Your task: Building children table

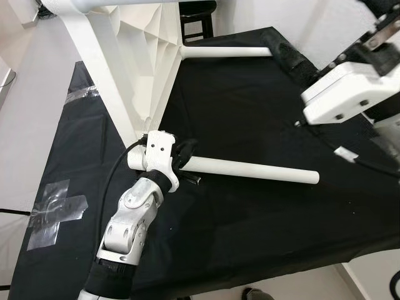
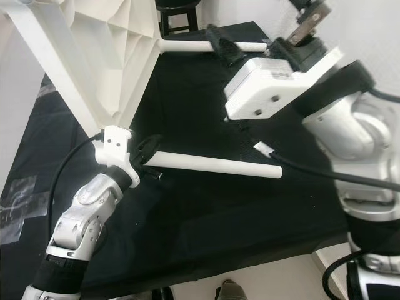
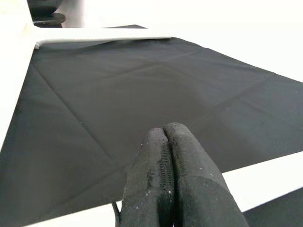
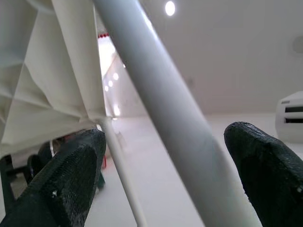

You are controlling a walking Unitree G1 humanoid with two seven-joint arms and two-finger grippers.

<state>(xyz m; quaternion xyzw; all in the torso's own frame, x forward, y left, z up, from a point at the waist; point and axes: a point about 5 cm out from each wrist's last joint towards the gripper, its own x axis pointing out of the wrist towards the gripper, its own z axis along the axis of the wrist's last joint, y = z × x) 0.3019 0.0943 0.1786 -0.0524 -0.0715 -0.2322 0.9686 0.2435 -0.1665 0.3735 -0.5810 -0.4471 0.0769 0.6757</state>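
No writing can be read anywhere. Near the black cloth's (image 1: 250, 250) front left, the left gripper (image 1: 185, 156) is closed on nothing over one end of an attached white leg (image 1: 250, 169) lying on it. The tipped white tabletop (image 1: 125, 62) is cut off above. At the far edge, the right gripper (image 2: 226, 45), fingers spread, seems to straddle the other attached leg (image 2: 187, 45).

Left hand (image 1: 185, 154) pinched closed; right hand (image 4: 161, 165) spread wide.
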